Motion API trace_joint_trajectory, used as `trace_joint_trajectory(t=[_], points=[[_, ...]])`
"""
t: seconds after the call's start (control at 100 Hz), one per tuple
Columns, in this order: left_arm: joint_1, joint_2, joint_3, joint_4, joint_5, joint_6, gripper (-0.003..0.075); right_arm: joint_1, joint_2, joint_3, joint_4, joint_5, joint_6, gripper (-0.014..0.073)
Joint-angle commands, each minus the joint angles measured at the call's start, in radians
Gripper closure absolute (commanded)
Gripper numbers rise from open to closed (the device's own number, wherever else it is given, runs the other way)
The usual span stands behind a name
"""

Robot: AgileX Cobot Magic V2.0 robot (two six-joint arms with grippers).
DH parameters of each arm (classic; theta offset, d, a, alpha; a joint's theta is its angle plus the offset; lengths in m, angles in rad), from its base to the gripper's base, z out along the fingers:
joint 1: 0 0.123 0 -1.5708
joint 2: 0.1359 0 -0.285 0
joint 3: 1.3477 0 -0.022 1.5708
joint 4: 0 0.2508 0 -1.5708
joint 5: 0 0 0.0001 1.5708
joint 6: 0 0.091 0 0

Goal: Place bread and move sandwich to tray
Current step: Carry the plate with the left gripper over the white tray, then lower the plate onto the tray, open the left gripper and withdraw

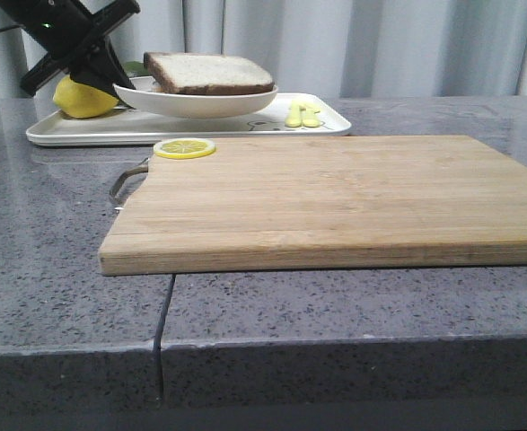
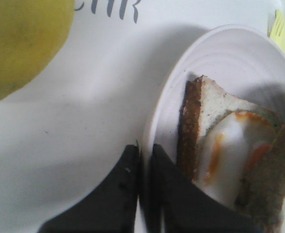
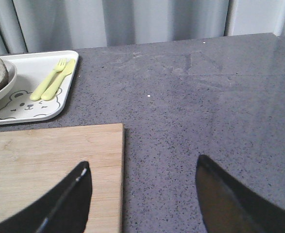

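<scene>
Grey counter, egg sandwich (image 1: pixel 207 74) on tray (image 1: pixel 137 128)

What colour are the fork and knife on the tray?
Pale yellow-green fork and knife; clearest in the right wrist view.

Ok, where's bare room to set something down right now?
The cutting board is bare except a lemon slice at its far left corner. The counter right of the tray is bare too. The tray is crowded: plate, lemon, cutlery.
</scene>
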Motion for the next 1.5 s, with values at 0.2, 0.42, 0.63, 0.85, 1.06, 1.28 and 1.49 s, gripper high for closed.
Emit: trace_joint_trajectory(t=[0.2, 0.42, 0.63, 0.85, 1.06, 1.28, 1.49], points=[[-0.004, -0.064, -0.039, -0.069, -0.073, -0.017, 0.0739, -0.008, -0.004, -0.027, 0.000, -0.071, -0.001, 0.0122], [-0.004, -0.041, -0.039, -0.083, -0.081, -0.017, 0.0739, -0.008, -0.004, -0.027, 0.000, -0.071, -0.001, 0.0122], [-0.004, -0.039, -0.039, -0.068, -0.091, -0.017, 0.0739, -0.008, -0.004, -0.027, 0.000, -0.071, -0.001, 0.0122], [-0.004, -0.024, -0.039, -0.067, -0.093, -0.017, 0.0740, -0.008, -0.004, -0.027, 0.000, -0.076, -0.001, 0.0122], [-0.004, -0.024, -0.039, -0.064, -0.090, -0.014, 0.0739, -0.008, -0.004, -0.027, 0.000, -0.076, -0.001, 0.0122], [-0.002, -0.024, -0.039, -0.058, -0.060, -0.014, 0.0727, -0.008, -0.004, -0.027, 0.000, -0.076, -0.001, 0.0122], [0.004, -0.024, -0.041, -0.058, -0.039, -0.014, 0.0505, -0.008, -0.004, -0.027, 0.000, -0.076, -0.001, 0.0122]])
